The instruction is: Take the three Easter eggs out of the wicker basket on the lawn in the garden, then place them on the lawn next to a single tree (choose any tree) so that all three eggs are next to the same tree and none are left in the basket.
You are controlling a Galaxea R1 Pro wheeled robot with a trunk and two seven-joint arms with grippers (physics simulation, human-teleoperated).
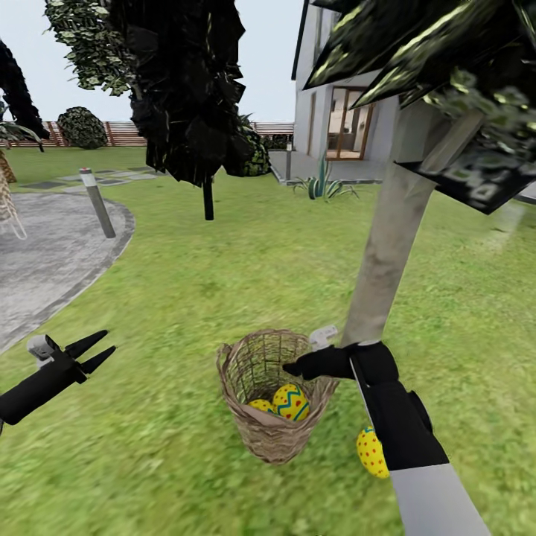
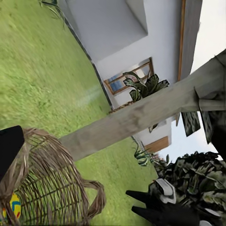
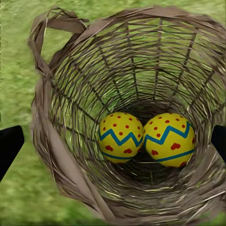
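Note:
The wicker basket (image 1: 257, 435) stands on the lawn (image 1: 223, 283) just in front of a pale-trunked tree (image 1: 387, 253). Two yellow Easter eggs (image 1: 291, 402) (image 1: 260, 406) lie side by side in its bottom, seen from above as the eggs (image 3: 121, 136) (image 3: 169, 139) inside the basket wall (image 3: 70, 94). A third egg (image 1: 370, 451) rests on the grass beside the trunk, partly behind my right arm. My right gripper (image 1: 292, 367) (image 3: 113, 143) hovers open over the basket's mouth, holding nothing. My left gripper (image 1: 106, 342) (image 2: 133, 201) is open and empty, off to the basket's left.
A grey paved path (image 1: 52, 253) with a short bollard (image 1: 98, 202) lies at the left. A thin dark-trunked tree (image 1: 208, 201) stands behind the basket, a house (image 1: 335, 112) and a spiky plant (image 1: 322, 184) farther back. Low dark leaves (image 1: 447, 82) hang over the right side.

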